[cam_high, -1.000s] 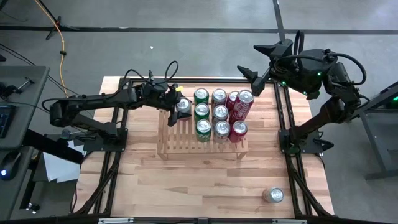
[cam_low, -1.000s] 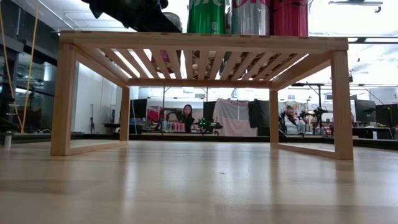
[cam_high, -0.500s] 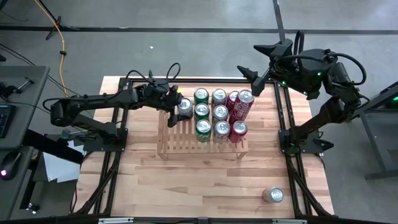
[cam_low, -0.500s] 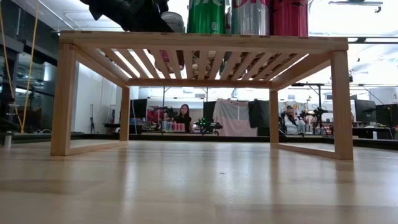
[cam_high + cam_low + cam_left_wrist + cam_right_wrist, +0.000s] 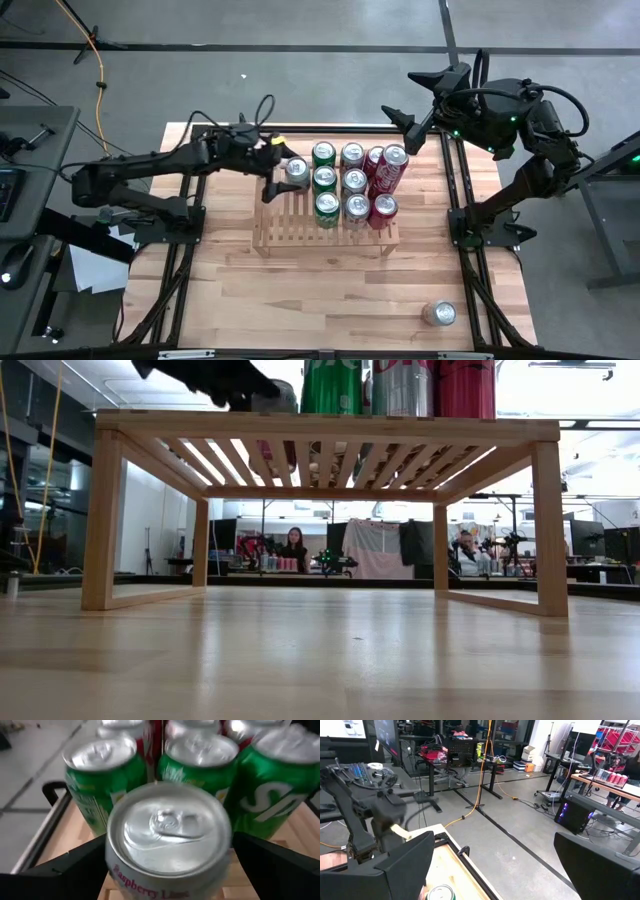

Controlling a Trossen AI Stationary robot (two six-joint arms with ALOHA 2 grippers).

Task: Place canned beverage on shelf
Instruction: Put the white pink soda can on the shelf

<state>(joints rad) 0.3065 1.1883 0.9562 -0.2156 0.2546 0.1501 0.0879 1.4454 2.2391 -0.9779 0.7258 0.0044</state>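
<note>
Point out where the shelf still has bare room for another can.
The shelf is bare along its front-left slats, in front of the silver can and left of the green cans. Its right side is crowded with cans three deep.

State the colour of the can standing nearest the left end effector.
Silver can, seen best in the left wrist view.

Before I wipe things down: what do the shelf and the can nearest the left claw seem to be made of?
The shelf: light unfinished-looking wood, visible grain, matte slats.
The can: probably aluminium; its bare silvery top with pull tab shines, and the side looks printed.
</note>
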